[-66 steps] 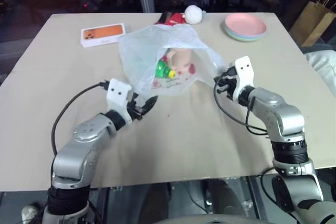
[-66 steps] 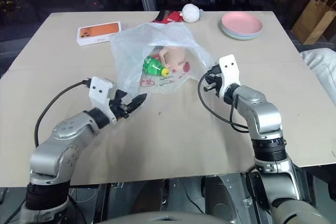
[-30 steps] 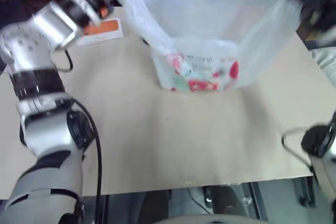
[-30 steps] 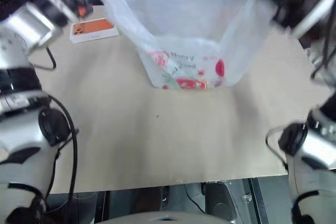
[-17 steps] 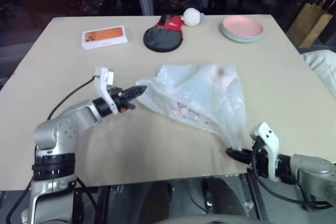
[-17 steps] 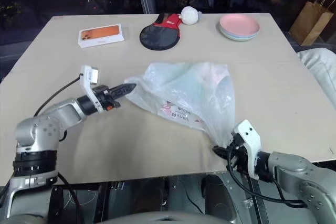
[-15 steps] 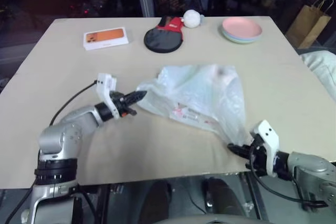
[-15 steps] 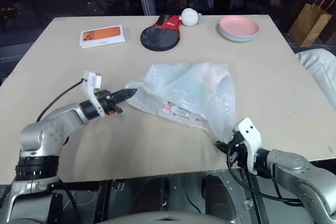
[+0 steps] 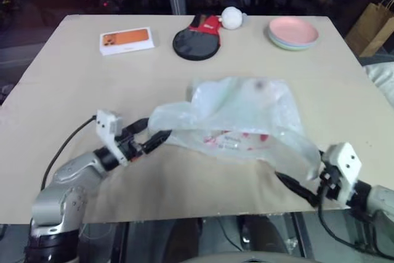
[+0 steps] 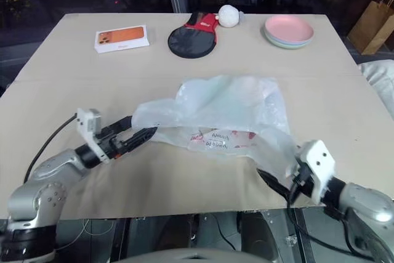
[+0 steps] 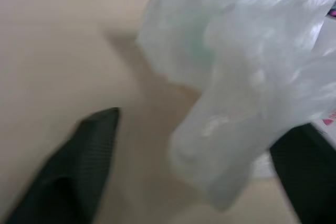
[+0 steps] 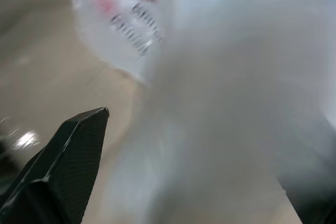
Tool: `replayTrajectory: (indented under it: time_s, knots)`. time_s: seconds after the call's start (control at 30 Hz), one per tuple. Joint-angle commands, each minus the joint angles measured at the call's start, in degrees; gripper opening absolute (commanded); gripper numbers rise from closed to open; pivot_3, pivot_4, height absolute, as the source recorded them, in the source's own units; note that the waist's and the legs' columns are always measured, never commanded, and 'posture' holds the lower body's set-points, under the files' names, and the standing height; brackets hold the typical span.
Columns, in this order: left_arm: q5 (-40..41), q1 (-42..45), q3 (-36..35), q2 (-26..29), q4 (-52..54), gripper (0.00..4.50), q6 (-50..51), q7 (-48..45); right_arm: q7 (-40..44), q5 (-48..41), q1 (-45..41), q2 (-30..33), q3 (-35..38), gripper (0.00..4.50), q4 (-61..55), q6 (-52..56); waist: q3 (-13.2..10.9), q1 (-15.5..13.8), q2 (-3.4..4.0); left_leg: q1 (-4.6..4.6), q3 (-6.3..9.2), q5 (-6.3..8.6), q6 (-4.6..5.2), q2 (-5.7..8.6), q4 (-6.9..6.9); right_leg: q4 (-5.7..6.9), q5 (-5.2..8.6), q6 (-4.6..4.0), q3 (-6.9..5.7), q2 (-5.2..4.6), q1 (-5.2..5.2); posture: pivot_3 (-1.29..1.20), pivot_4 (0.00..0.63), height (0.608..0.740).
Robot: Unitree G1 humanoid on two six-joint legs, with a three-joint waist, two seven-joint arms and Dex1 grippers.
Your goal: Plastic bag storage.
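The plastic bag (image 9: pixel 243 112), thin translucent white with red print, lies slumped on the table with something pale and pinkish faintly showing inside. My left gripper (image 9: pixel 155 131) is at the bag's left corner, open, with a fold of bag loose between its spread fingers (image 11: pixel 79 166). My right gripper (image 9: pixel 294 184) is at the bag's near right corner by the table's front edge. It is open too, and the bag's film drapes between its wide-apart fingers (image 12: pixel 65 166).
Along the far side of the table (image 9: pixel 55 103) lie an orange phone box (image 9: pixel 126 40), a black and red paddle (image 9: pixel 196 40), a white ball (image 9: pixel 231 16) and stacked pink plates (image 9: pixel 292 32). A brown paper bag (image 9: pixel 374 26) stands off the table to the right.
A second ago the bag already lay spread on the table, with the right gripper closed on its edge. Both grippers have moved toward the near edge and opened.
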State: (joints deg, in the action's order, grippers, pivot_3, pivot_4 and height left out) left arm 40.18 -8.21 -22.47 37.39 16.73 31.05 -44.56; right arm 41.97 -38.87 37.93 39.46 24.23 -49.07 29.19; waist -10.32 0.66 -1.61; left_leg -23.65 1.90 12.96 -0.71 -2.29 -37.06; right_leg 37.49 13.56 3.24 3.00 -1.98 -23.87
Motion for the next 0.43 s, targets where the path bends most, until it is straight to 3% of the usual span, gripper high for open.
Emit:
replayTrajectory:
  time_s: [0.03,0.17,0.27,0.43]
  knots:
    - [-0.23,-3.33,-3.92,3.28,0.02,4.44,-1.29,-4.26,6.59,-2.66,6.04,-1.64,11.99,4.50,-2.67,-5.56,0.01,-0.01,-0.02,0.00,0.00,0.01,-0.01,-0.02,-0.03,-0.02,0.23,0.01,-0.03,-0.01,0.02,0.00,0.150,0.740]
    - [-0.17,-4.00,-3.33,4.28,0.06,4.44,-1.09,-5.75,7.52,-0.67,7.75,-2.74,15.64,4.50,0.01,-7.85,0.14,0.08,-0.11,0.24,-0.10,0.06,-0.10,-0.07,-0.29,-0.08,0.24,0.06,0.06,-0.11,0.18,0.00,0.150,0.740]
    - [-0.66,-4.32,-2.30,4.22,0.84,4.44,-1.58,-6.95,8.74,6.61,7.74,-2.52,15.43,4.50,7.48,-12.12,0.27,0.08,-0.18,0.26,-0.12,0.18,-0.32,-0.26,-0.28,-0.19,0.24,0.06,-0.04,-0.33,0.18,0.00,0.150,0.740]
    - [0.88,-3.63,-3.22,3.89,1.23,4.44,-0.32,-6.40,10.22,8.17,4.87,-1.68,14.87,4.50,11.53,-14.31,0.33,0.10,0.00,0.26,-0.52,0.17,-0.31,-0.29,-0.28,-0.35,0.23,0.05,-0.33,-0.93,0.17,0.00,0.150,0.740]
